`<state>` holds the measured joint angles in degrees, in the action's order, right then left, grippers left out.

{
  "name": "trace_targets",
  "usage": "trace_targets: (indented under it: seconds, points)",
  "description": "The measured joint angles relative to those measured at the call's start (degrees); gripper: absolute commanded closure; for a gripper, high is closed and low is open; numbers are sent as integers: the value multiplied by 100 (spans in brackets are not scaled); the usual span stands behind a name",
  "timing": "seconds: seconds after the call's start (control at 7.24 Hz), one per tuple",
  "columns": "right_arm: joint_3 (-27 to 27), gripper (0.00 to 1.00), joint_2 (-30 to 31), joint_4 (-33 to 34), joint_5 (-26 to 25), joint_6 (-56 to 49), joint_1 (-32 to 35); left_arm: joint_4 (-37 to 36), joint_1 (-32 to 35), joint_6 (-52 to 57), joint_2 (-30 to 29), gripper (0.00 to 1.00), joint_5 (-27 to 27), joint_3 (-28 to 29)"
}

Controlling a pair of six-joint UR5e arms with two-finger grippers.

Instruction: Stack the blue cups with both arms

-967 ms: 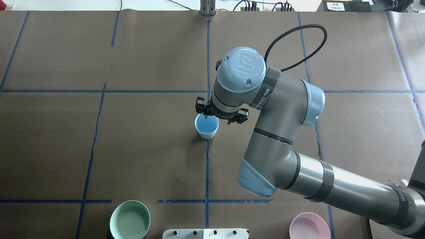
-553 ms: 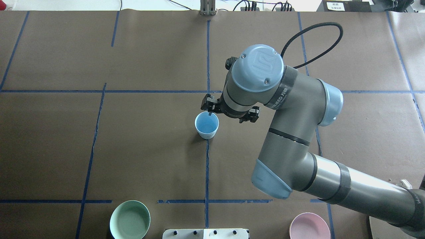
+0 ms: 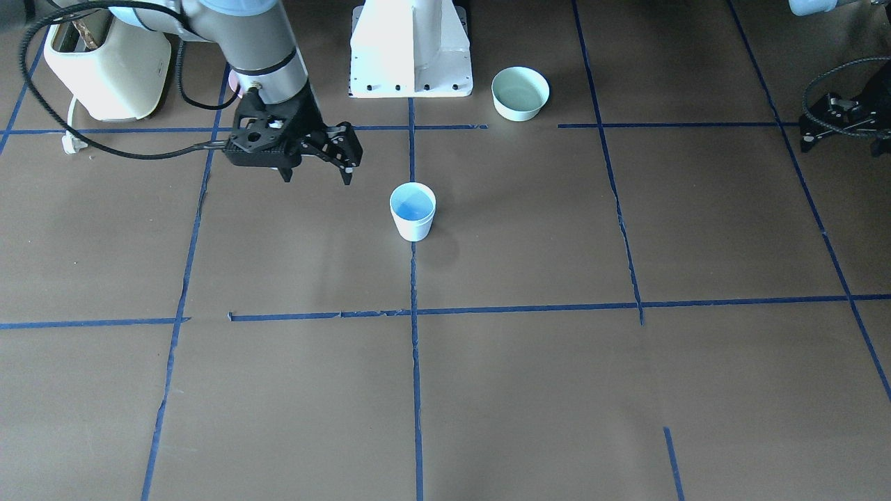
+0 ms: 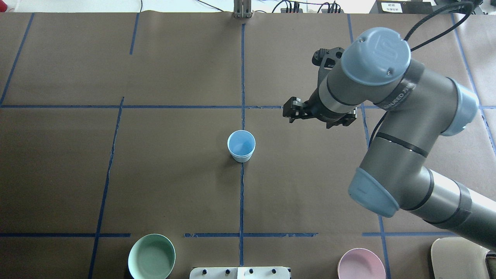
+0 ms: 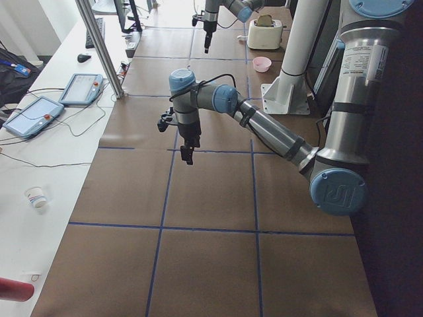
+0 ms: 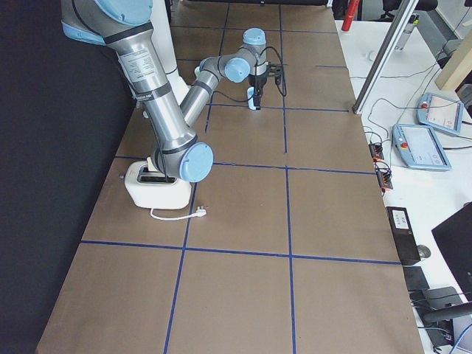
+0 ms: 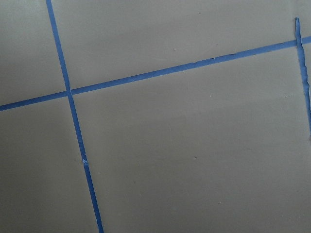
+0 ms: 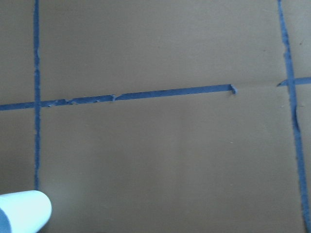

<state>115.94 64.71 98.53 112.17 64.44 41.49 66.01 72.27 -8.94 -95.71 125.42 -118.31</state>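
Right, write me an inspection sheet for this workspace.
Surface: brown paper table, blue tape grid.
Job's things: one blue cup visible, upright at centre, untouched; nesting cannot be told.
Clutter: mint-green bowl, pink bowl, toaster.
End effectors: right end effector open, empty, apart from the cup; left end effector far off, open, empty.
Cables: black cable loops behind the right end effector.
Surroundings: white pedestal base; control tablets on side bench.

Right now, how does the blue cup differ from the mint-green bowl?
The blue cup is pale blue, taller and narrower; the mint-green bowl is green, wider and shallower. The cup stands mid-table on a tape line; the bowl sits beside the robot's base, on its left. Both are upright, mouths up, with nothing gripping them.
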Motion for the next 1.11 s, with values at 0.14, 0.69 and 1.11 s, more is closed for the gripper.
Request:
trace_targets:
  seconds: [0.14,0.69,1.11]
  points:
    - [146,0,416,-11,168,-588,325,0,15,8,3,0,0,3]
    - [-489,0,1751,-18,1831,-4336,2779,12,1003,1504,162,0,600,890]
    - [-1422,0,2139,-20,2290,-6282,3950,634,1541,2135,354,0,705,1826]
